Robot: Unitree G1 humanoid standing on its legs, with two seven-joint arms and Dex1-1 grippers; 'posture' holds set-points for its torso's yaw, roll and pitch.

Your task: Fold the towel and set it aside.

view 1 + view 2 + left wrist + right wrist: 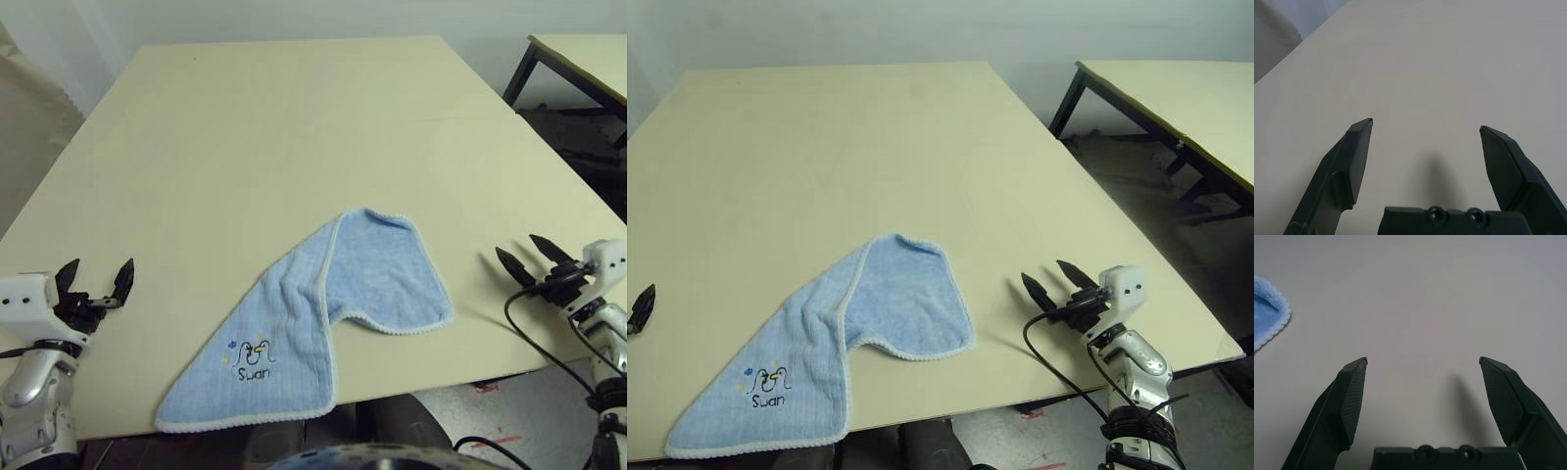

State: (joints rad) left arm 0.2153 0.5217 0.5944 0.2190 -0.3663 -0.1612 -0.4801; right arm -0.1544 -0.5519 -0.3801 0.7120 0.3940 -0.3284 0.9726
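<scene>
Smooth beige table [294,117]; terry towel [304,323] folded crookedly.

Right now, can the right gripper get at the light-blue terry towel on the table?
Probably yes. The right gripper is open beside the light-blue terry towel, with only bare beige table between them; nothing blocks the way.

Towel [1266,308] cut off by frame edge in right wrist view, only a corner visible, off to the side of the spread jaws. In right eye view left gripper [641,307] is clipped at the edge. Second table [1176,103] also cropped.
</scene>
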